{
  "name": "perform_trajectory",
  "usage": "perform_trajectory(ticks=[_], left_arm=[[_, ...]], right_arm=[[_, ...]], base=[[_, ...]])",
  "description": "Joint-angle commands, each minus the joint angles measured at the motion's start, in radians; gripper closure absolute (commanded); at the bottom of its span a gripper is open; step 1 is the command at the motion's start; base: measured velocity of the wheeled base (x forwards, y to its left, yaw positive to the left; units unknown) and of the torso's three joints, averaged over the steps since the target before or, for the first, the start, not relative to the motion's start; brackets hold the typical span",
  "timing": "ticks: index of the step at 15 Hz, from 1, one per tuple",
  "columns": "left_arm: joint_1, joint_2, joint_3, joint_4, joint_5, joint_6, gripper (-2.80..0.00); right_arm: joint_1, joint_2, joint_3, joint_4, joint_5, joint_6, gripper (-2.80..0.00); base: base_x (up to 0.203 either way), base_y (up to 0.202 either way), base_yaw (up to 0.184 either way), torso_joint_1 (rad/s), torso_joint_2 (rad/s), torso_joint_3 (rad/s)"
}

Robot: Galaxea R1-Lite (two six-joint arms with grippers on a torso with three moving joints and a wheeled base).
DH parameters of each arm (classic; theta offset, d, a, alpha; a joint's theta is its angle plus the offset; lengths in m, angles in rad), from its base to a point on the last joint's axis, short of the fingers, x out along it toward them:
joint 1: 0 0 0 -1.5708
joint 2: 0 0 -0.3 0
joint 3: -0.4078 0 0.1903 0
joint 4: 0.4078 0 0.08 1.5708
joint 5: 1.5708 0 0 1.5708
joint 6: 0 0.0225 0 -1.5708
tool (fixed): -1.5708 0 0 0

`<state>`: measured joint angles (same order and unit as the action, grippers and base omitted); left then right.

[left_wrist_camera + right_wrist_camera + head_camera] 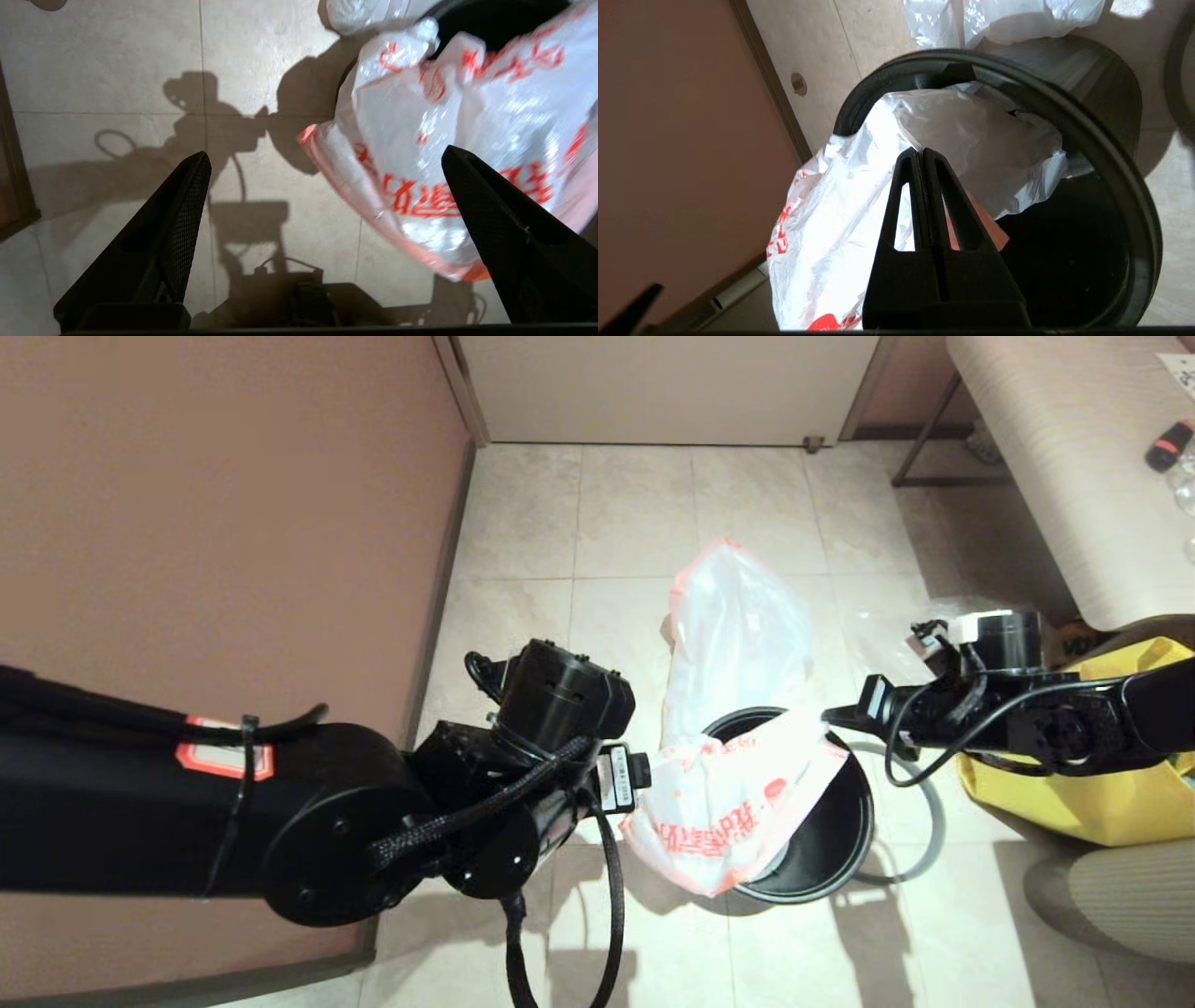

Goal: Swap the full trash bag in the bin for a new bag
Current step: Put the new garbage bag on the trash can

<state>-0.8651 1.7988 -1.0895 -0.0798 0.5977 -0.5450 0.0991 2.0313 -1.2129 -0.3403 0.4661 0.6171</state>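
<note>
New bag (738, 803) with illegible red-orange print draped over bin (831, 859), right hand (922, 151) pinched closed, left hand (327, 158) wide

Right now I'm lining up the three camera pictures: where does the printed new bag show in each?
Head view: the new bag drapes over the bin's near-left rim, centre.
Left wrist view: it fills the upper right, between the open left gripper's fingers.
Right wrist view: it spills over the bin's rim at centre-left, behind the shut right gripper.
Shared landmark: the black bin.
</note>
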Motion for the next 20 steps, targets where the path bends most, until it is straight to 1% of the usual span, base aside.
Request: perform_trajectory(ticks=[1, 2, 3, 5, 6, 7, 8, 9, 11, 12, 13, 14, 15, 16, 17, 20], left_arm=[[-0.008, 0.034, 0.031, 0.001, 0.003, -0.001, -2.8], [-0.012, 0.042, 0.066, -0.003, 0.002, 0.013, -2.8], [-0.014, 0.043, 0.096, -0.007, -0.005, 0.049, -2.8], [-0.016, 0.016, 0.162, -0.061, -0.064, 0.223, -2.8], [-0.009, 0.006, 0.194, -0.122, -0.115, 0.339, -2.8], [0.008, 0.007, 0.226, -0.207, -0.166, 0.454, -2.8], [0.029, 0.018, 0.259, -0.294, -0.212, 0.561, -2.8], [0.059, 0.036, 0.288, -0.353, -0.261, 0.659, -2.8], [0.133, 0.097, 0.341, -0.471, -0.405, 0.868, -2.8], [0.158, 0.132, 0.351, -0.525, -0.452, 0.937, -2.8], [0.171, 0.172, 0.354, -0.578, -0.484, 0.985, -2.8], [0.172, 0.217, 0.35, -0.63, -0.5, 1.009, -2.8], [0.17, 0.258, 0.34, -0.679, -0.506, 1.019, -2.8], [0.162, 0.304, 0.329, -0.751, -0.508, 1.026, -2.8], [0.147, 0.319, 0.327, -0.813, -0.508, 1.036, -2.8], [0.098, 0.275, 0.384, -0.822, -0.509, 1.052, -2.8]], right_arm=[[-0.004, 0.014, -0.032, 0.007, 0.0, 0.013, 0.0], [-0.004, 0.018, -0.042, 0.019, 0.0, 0.013, 0.0], [-0.004, 0.023, -0.055, 0.036, 0.0, 0.013, 0.0], [-0.003, 0.034, -0.095, 0.084, 0.002, 0.017, 0.0], [0.001, 0.036, -0.118, 0.129, 0.003, 0.019, 0.0], [0.007, 0.038, -0.143, 0.166, 0.004, 0.031, 0.0], [0.012, 0.042, -0.169, 0.2, 0.007, 0.049, 0.0], [0.014, 0.046, -0.191, 0.221, 0.009, 0.052, 0.0], [0.018, 0.064, -0.239, 0.274, 0.01, 0.054, 0.0], [0.022, 0.073, -0.267, 0.307, 0.014, 0.055, 0.0], [0.027, 0.08, -0.301, 0.344, 0.017, 0.058, 0.0], [0.032, 0.09, -0.338, 0.376, 0.018, 0.06, 0.0], [0.036, 0.099, -0.372, 0.4, 0.018, 0.061, 0.0], [0.039, 0.109, -0.411, 0.428, 0.018, 0.065, 0.0], [0.041, 0.123, -0.445, 0.451, 0.018, 0.071, 0.0], [0.042, 0.167, -0.52, 0.491, 0.015, 0.081, 0.0]], base=[[0.0, 0.0, 0.0, 0.0, 0.0, 0.0], [0.0, 0.0, 0.0, 0.0, 0.0, 0.0], [0.0, 0.0, 0.0, 0.0, 0.0, 0.0], [0.0, 0.0, 0.0, 0.0, 0.0, 0.0], [0.0, 0.0, 0.0, 0.0, 0.0, 0.0], [0.0, 0.0, 0.0, 0.0, 0.0, 0.0], [0.0, 0.0, 0.0, 0.0, 0.0, 0.0], [0.0, 0.0, 0.0, 0.0, 0.0, 0.0], [0.0, 0.0, 0.0, 0.0, 0.0, 0.0], [0.0, 0.0, 0.0, 0.0, 0.0, 0.0], [0.0, 0.0, 0.0, 0.0, 0.0, 0.0], [0.0, 0.0, 0.0, 0.0, 0.0, 0.0], [0.0, 0.0, 0.0, 0.0, 0.0, 0.0], [0.0, 0.0, 0.0, 0.0, 0.0, 0.0], [0.0, 0.0, 0.0, 0.0, 0.0, 0.0], [0.0, 0.0, 0.0, 0.0, 0.0, 0.0]])
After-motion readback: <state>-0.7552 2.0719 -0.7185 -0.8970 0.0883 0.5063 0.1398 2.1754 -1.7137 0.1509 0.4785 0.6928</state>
